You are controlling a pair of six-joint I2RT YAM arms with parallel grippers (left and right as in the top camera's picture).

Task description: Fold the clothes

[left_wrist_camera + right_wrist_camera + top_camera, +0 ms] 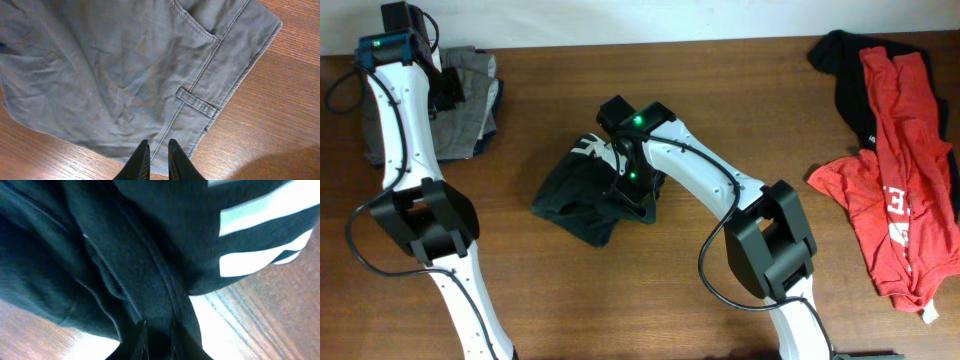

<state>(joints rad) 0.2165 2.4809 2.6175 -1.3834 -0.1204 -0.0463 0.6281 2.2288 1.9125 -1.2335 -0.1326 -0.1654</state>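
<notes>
A black T-shirt with white lettering lies crumpled at the middle of the table. My right gripper is down on its right side. In the right wrist view the right gripper is shut on a fold of the black T-shirt, and the white print shows at the upper right. A red T-shirt and another black garment lie at the far right. My left gripper hovers over a folded grey garment at the back left. Seen from the left wrist, the left gripper is nearly shut with nothing in it, above the grey garment.
Bare wooden table lies between the black T-shirt and the red pile. The grey garment's pocket seam and belt loop face up. A black cable loops near the left edge.
</notes>
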